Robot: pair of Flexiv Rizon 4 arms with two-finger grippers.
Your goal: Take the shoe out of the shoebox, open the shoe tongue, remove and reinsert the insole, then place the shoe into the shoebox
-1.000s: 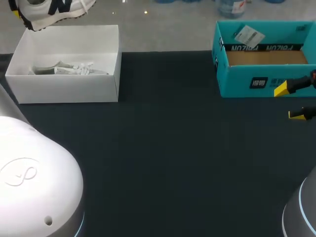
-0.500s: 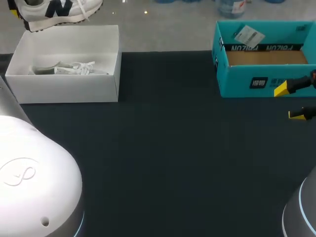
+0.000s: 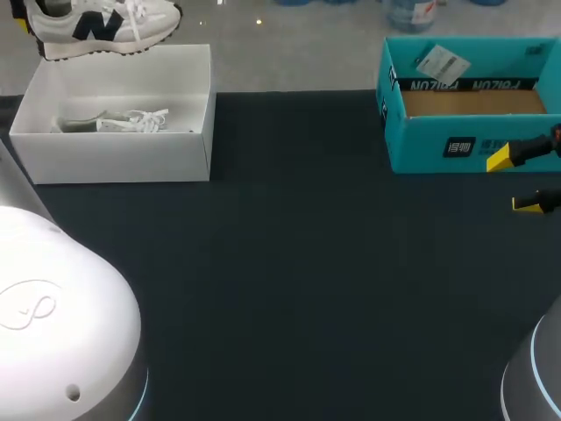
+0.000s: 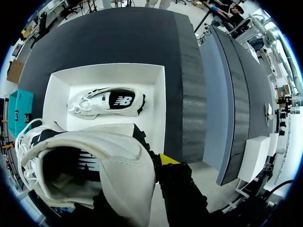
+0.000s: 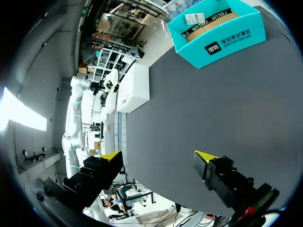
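A white shoe with a dark logo [image 3: 105,26] hangs above the far edge of the white shoebox [image 3: 123,162] at the table's back left. My left gripper [image 4: 147,165] is shut on its heel collar, one yellow-tipped finger outside and the other hidden inside the shoe [image 4: 94,156]. Below it, a second matching shoe [image 4: 106,101] lies on its side in the shoebox [image 4: 156,75]; its laces [image 3: 131,120] and part of its body show in the head view. My right gripper [image 3: 515,181] stands open at the table's right edge, nothing between its fingers [image 5: 158,158].
A teal cardboard box [image 3: 465,96] with a brown bottom and a loose tag stands at the back right, just beyond the right gripper. The dark table mat [image 3: 298,281] spreads between the two boxes. My arms' white housings sit at the front corners [image 3: 53,307].
The held shoe has come down slightly and shifted right, levelling out over the shoebox's far edge. The right arm has not moved.
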